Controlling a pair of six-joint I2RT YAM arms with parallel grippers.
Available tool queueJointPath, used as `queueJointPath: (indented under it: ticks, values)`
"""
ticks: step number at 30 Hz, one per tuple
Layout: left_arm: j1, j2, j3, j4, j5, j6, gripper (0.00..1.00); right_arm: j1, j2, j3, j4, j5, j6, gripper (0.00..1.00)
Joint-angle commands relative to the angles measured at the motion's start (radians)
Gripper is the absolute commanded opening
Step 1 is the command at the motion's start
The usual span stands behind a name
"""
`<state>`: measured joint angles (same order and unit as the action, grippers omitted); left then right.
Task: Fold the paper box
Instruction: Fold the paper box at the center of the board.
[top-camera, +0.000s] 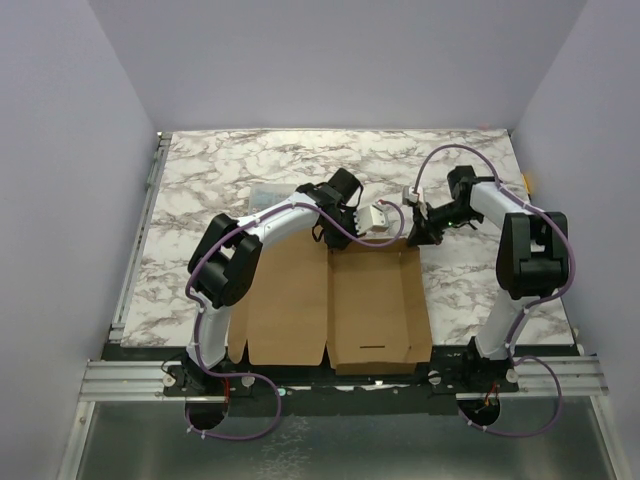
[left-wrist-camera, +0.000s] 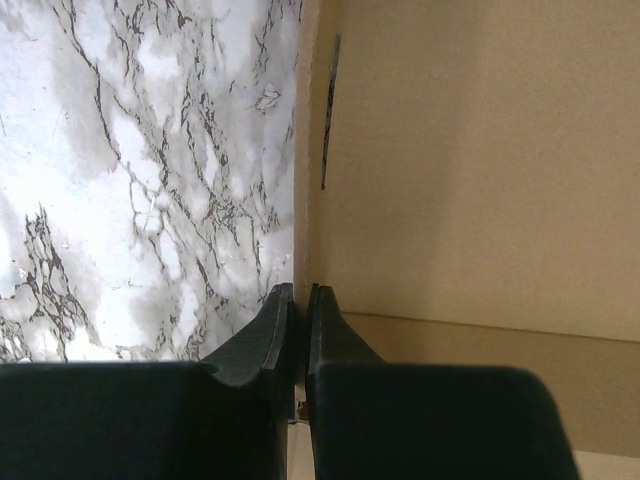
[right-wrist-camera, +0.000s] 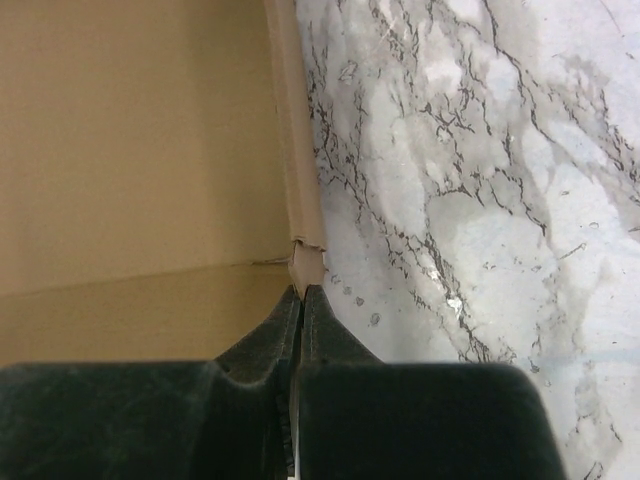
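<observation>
The paper box (top-camera: 375, 310) lies open at the near edge of the marble table (top-camera: 220, 170), with a flat panel on its left half and a shallow tray on its right. At the tray's far left corner, the left gripper (left-wrist-camera: 298, 300) is pinched tight on the upright wall. At the tray's far right corner, the right gripper (right-wrist-camera: 302, 294) is clamped shut on the corner tab. A faint clear case (top-camera: 268, 190) lies beyond the box.
</observation>
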<state>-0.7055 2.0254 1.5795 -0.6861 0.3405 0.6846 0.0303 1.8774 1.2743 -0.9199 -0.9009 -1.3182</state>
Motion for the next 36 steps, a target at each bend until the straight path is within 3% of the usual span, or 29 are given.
queueJointPath:
  ticks: [1, 8, 16, 36]
  values:
    - [0.009, -0.025, 0.02, 0.091, 0.052, -0.033, 0.0, 0.03, 0.04, 0.02, -0.131, 0.108, -0.02, 0.0]
    - [0.03, -0.042, -0.002, 0.13, 0.094, -0.062, 0.0, 0.068, 0.062, 0.044, -0.141, 0.162, 0.013, 0.0]
    - [0.059, -0.09, -0.127, 0.233, 0.151, -0.106, 0.05, 0.097, 0.085, 0.045, -0.13, 0.208, 0.039, 0.0]
    - [0.073, -0.138, -0.219, 0.355, 0.143, -0.137, 0.0, 0.152, 0.095, 0.04, -0.115, 0.308, 0.095, 0.0]
